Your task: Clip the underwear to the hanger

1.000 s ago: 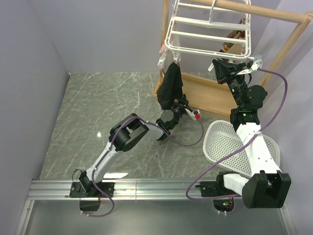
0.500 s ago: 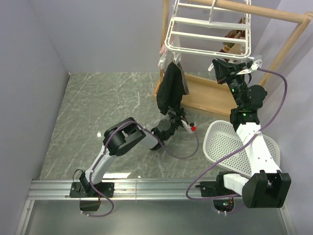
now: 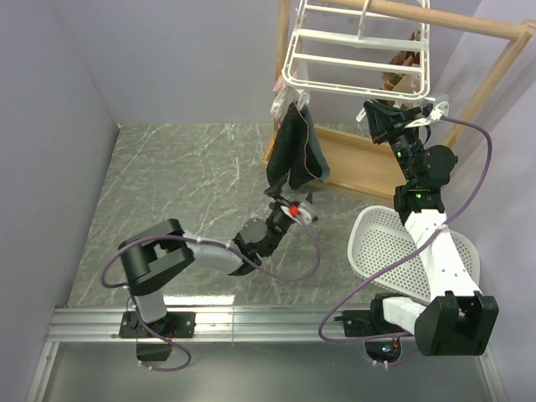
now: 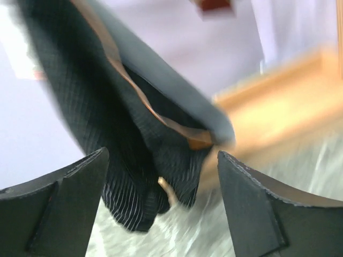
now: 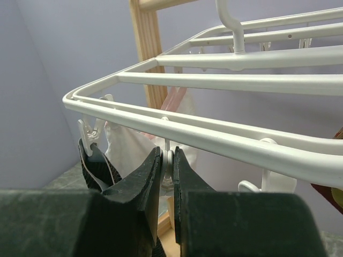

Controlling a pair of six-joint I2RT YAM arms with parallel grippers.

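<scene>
The underwear [image 3: 293, 155] hangs in a long black fold from a clip at the near left corner of the hanger [image 3: 343, 87], its lower end dangling above the table [image 3: 184, 176] in front of the wooden frame [image 3: 352, 167]; the hanger itself is hooked on the frame's top rail and sits tilted. The left gripper [image 3: 289, 208] is raised just under that lower end; in the left wrist view its fingers [image 4: 59, 209] stand wide apart, the ribbed black fabric with its orange-pink trim hanging between them — that view is blurred, so whether the cloth brushes either finger I cannot tell. The right gripper [image 3: 374, 113] is up at the right part of the hanger's near edge; in its own wrist view the fingers [image 5: 142, 179] are drawn almost together, pinching a small white clip [image 5: 168, 163] that hangs from the near bar. Further along that bar, the same view shows the underwear at the corner clip, with a whitish pouch [image 5: 128, 147] behind it. A white perforated basket [image 3: 389, 243] lies on the table beside the right arm.
</scene>
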